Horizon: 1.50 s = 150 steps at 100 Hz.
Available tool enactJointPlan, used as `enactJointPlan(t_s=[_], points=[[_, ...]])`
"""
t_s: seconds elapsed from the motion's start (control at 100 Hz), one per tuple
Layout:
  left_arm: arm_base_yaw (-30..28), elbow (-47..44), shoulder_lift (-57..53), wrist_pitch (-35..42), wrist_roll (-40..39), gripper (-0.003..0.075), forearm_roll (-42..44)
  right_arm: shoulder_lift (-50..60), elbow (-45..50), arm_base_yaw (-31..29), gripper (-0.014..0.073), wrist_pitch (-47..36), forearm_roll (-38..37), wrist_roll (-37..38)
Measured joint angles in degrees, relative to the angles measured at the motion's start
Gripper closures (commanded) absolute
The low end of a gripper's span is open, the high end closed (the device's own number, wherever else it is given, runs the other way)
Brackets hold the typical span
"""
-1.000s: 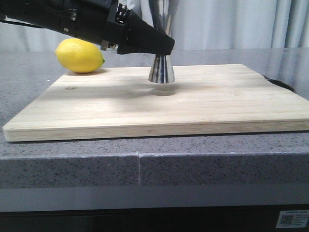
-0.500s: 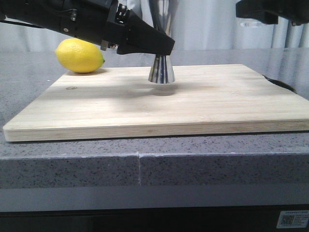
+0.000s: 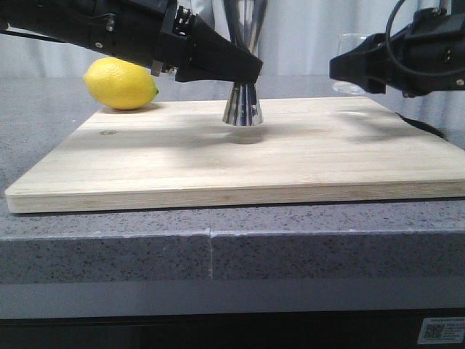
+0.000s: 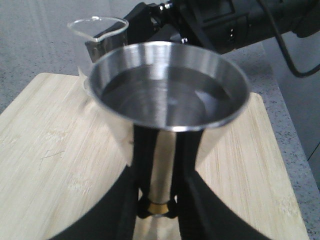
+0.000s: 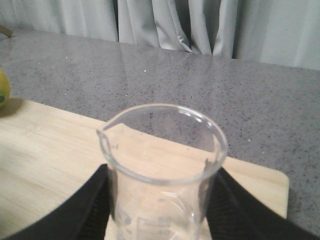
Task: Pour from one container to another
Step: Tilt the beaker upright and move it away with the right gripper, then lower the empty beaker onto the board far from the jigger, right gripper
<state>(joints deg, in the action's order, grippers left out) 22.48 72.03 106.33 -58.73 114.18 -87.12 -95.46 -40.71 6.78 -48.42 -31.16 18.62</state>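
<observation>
Grey speckled stone forms the surface point(image 3: 109, 251), and on it lies a pale wooden cutting board point(image 3: 218, 163) that serves as the landmark. Held upright just above the board's far middle is the steel jigger point(image 3: 243, 105), its narrow gold-banded waist clamped by the left gripper point(image 3: 243, 69), while a yellow lemon point(image 3: 120, 83) rests just behind the board's far left corner. Above the board's far right corner, just over its wood, the right gripper point(image 3: 349, 69) grasps the clear glass beaker point(image 3: 354, 62), held upright before pale curtains point(image 3: 312, 36).

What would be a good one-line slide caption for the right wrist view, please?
Right pincer holds the clear glass beaker upright over the wooden cutting board, curtains behind.
</observation>
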Motion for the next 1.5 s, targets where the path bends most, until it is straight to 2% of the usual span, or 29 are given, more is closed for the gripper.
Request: enactJointPlan(t_s=[0.51, 1.14, 1.5], points=[[0.0, 0.0, 0.0, 0.0, 0.0, 0.0627, 0.0, -5.1, -5.0, 0.0, 0.0399, -0.6, 0.6, -0.9], [0.0, 0.0, 0.0, 0.0, 0.0, 0.0627, 0.0, -7.9, -5.2, -0.1, 0.0399, -0.6, 0.8, -2.1], [0.0, 0.0, 0.0, 0.0, 0.0, 0.0627, 0.1, -9.8, -5.5, -0.1, 0.0399, -3.8, 1.1, -3.3]])
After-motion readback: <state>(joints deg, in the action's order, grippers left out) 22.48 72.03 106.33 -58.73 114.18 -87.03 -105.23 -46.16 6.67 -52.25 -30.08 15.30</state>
